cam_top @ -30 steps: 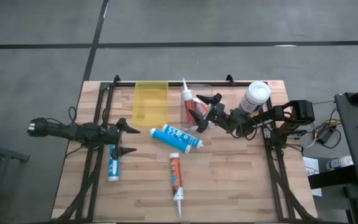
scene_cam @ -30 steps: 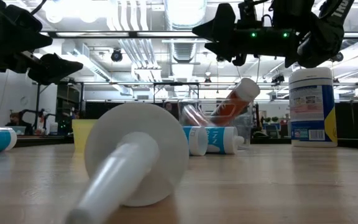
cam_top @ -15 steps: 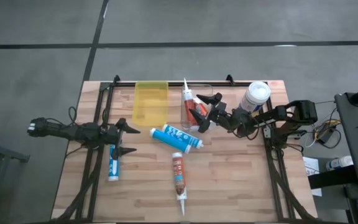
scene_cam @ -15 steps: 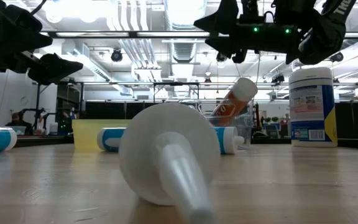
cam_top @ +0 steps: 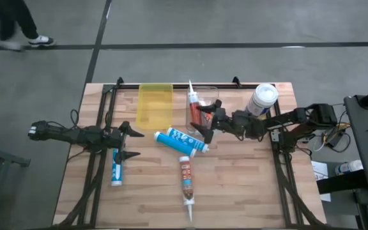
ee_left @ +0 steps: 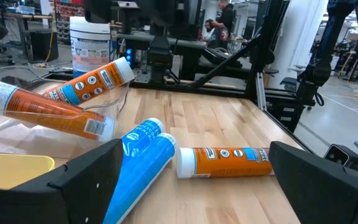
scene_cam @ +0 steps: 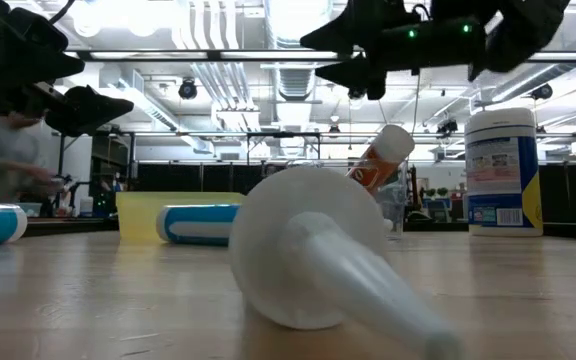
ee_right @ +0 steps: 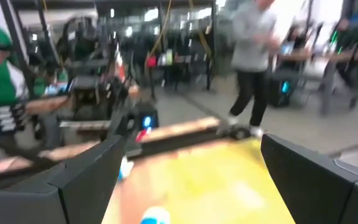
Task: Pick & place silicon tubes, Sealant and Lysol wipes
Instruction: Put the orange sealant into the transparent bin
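Fingers of the left gripper [cam_top: 128, 142] stand spread wide and hold nothing, hovering over the small blue tube [cam_top: 115, 170] at the table's left. Moving right: a yellow bin [cam_top: 154, 104], a blue-and-white tube [cam_top: 181, 140] lying loose mid-table, and an orange tube [cam_top: 185, 179] nearer the front edge. The right gripper [cam_top: 204, 124] — likewise wide open and empty — hangs beside the clear bin [cam_top: 211, 94], where an orange tube [scene_cam: 378, 158] leans. Farthest right, the Lysol wipes [cam_top: 262, 99] stand upright on the table, unbinned. This looks like a reach between placements — next, the right gripper probably must descend squarely over a loose tube. No label text is readable.
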Robot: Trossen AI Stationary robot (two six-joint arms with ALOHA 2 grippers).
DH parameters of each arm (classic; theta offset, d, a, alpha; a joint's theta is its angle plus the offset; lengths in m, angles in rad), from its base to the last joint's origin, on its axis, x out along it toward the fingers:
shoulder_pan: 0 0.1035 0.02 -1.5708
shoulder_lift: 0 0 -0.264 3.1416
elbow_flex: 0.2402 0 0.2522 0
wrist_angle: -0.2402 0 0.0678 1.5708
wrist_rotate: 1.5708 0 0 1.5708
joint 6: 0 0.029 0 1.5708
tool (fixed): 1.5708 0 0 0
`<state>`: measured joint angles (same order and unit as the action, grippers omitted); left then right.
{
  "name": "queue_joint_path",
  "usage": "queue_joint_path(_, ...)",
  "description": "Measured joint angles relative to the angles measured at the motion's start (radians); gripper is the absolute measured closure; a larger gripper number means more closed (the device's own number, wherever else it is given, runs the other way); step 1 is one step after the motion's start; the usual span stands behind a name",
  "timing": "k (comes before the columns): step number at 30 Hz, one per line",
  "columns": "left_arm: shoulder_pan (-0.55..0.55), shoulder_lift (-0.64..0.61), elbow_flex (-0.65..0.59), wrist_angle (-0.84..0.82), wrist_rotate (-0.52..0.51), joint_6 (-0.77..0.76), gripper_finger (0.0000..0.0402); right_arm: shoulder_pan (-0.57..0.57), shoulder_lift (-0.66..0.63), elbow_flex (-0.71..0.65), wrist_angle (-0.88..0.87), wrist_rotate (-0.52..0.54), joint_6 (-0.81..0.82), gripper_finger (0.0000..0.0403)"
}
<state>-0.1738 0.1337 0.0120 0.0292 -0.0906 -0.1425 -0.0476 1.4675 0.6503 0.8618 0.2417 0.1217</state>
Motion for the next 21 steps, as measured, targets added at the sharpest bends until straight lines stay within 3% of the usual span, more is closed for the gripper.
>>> queue_joint_path(9,0.0,0.0,0.0,0.0,0.0,0.0,0.0003,0.097,-0.038,0.157,-0.511,0.003,0.286,0.0024)
queue_joint_path(21,0.0,0.0,0.0,0.0,0.0,0.0,0.0003,0.265,0.125,0.284,-0.75,0.03,0.766,0.0024)
